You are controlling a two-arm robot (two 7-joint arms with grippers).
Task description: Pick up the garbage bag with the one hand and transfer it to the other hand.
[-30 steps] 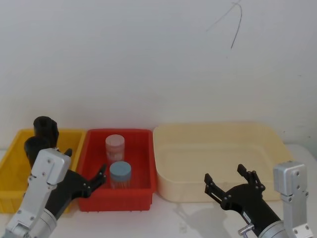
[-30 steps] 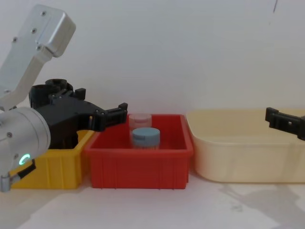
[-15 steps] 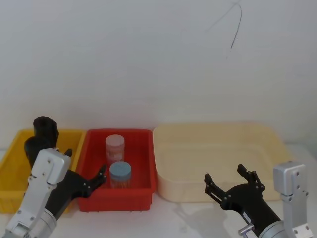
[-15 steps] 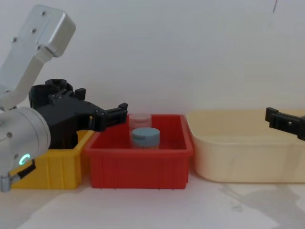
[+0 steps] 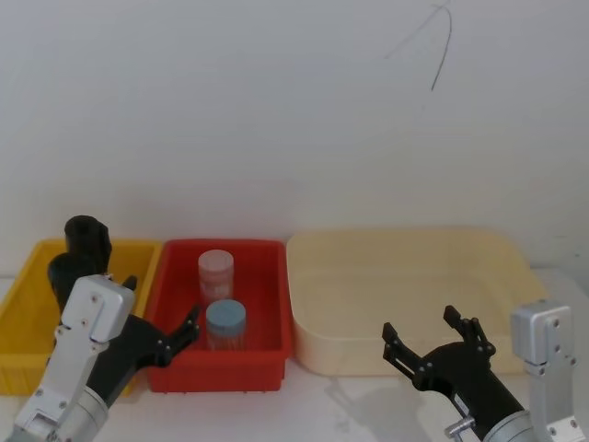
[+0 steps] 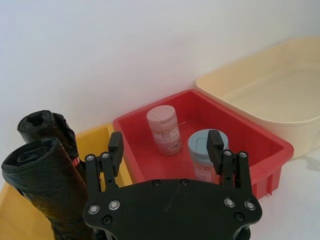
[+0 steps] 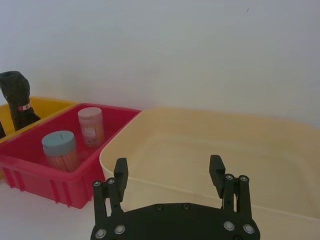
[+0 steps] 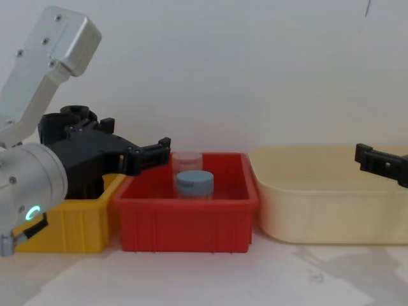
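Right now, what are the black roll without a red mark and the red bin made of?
The garbage bag looks like thin, soft black plastic film: it is crinkled and faintly shiny, rolled into a cylinder. The red bin seems hard moulded plastic: smooth, glossy walls with a stiff rim.

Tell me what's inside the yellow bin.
Two black rolls sit in the yellow bin: the garbage bag and a red-marked roll. The left gripper hides their bases.

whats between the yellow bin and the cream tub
Head view: the red bin, holding a pink-lidded jar and a blue-lidded jar, sits between them.
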